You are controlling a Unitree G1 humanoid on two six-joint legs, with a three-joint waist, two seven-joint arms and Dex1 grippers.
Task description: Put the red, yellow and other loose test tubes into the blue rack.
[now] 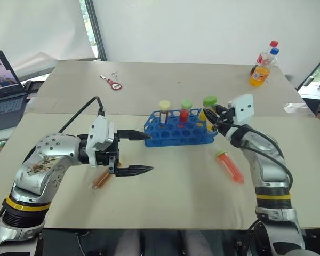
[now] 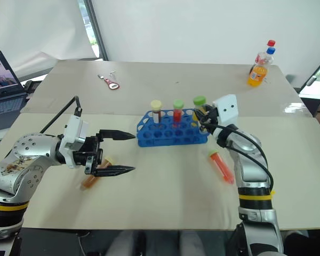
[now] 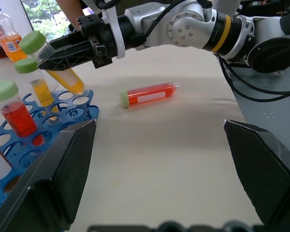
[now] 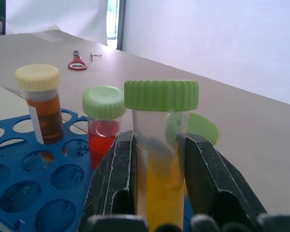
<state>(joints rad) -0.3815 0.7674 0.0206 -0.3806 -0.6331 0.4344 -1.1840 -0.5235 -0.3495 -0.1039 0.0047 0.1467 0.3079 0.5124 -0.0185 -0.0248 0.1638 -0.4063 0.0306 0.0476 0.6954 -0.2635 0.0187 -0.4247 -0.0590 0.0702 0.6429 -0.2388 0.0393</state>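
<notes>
I have the right gripper clamped on a yellow tube, tilted over the blue rack for insertion; my left gripper waits open.

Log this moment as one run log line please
right claw: shut on yellow tube over blue rack | left claw: open, empty | loose: red tube, orange tube

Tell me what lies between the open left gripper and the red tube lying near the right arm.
Only bare table lies between the left gripper and the red tube in the left eye view; the blue rack stands farther back.
</notes>
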